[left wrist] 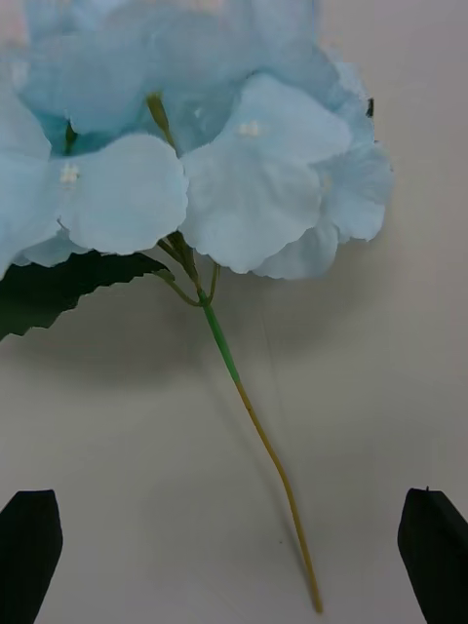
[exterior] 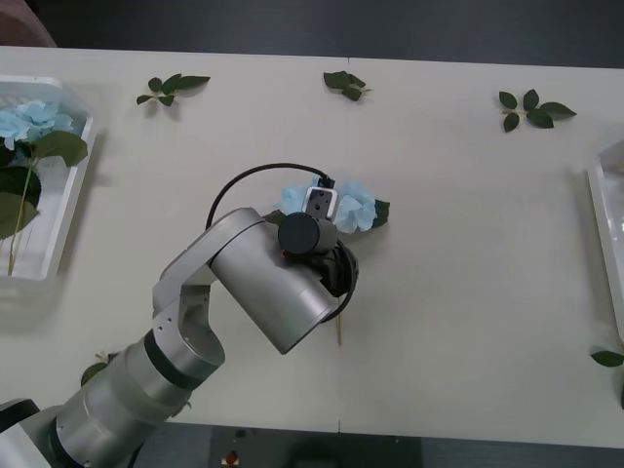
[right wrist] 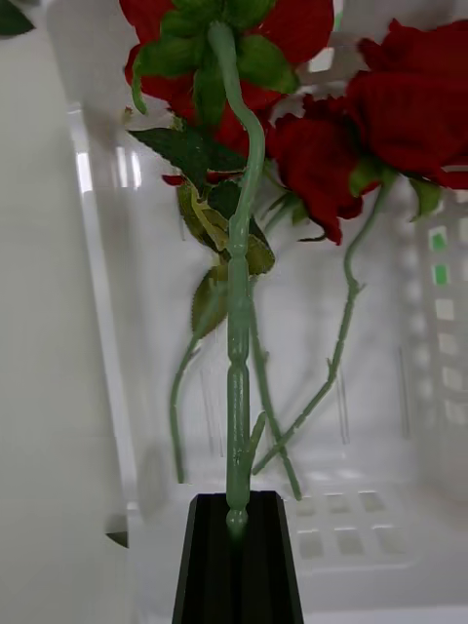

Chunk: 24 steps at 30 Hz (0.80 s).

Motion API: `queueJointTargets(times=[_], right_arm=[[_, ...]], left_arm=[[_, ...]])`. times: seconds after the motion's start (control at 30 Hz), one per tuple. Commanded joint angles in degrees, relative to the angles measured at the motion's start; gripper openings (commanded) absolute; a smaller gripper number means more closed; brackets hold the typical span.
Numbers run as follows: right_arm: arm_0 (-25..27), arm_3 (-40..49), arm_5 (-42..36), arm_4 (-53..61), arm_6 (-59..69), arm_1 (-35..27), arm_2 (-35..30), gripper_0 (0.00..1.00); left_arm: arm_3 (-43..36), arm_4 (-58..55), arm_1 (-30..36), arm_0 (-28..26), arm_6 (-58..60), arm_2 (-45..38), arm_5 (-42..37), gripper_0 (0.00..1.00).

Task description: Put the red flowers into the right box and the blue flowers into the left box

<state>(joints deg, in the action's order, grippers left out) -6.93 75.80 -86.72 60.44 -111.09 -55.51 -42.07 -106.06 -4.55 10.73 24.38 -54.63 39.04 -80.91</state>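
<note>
No readable txt, labels or nos. anywhere.

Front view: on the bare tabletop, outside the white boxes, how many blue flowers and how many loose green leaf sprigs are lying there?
Blue flowers: 1
Loose leaf sprigs: 5
Total: 6

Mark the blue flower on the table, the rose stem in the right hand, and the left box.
blue flower (left wrist: 244, 185), left wrist view, on its petals.
rose stem (right wrist: 238, 370), right wrist view, mid-stem above the fingers.
left box (exterior: 73, 190), front view, on its rim.
</note>
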Motion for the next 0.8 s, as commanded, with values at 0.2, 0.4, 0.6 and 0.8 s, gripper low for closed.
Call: queueJointTargets(times=[0.2, 0.4, 0.6, 0.8], right_arm=[[4.30, 1.28, 7.97, -0.77, -1.85, -2.14, 0.06, 0.00], [4.30, 1.28, 9.03, -0.59, -2.03, -1.26, 0.06, 0.06], [4.38, 1.37, 9.29, -0.59, -2.29, -0.91, -0.03, 0.85], [4.30, 2.24, 9.29, -0.42, -2.82, -0.91, 0.59, 1.00]], left_arm=[[9.82, 0.33, -2.91, 5.24, 7.17, 3.15, 3.30, 1.00], [16.41, 0.95, -4.93, 9.20, 10.16, 4.82, 5.50, 1.00], [21.60, 1.92, -6.07, 11.22, 10.25, 4.91, 9.72, 1.00], [24.94, 4.99, -6.16, 11.75, 10.25, 4.82, 15.26, 1.00]])
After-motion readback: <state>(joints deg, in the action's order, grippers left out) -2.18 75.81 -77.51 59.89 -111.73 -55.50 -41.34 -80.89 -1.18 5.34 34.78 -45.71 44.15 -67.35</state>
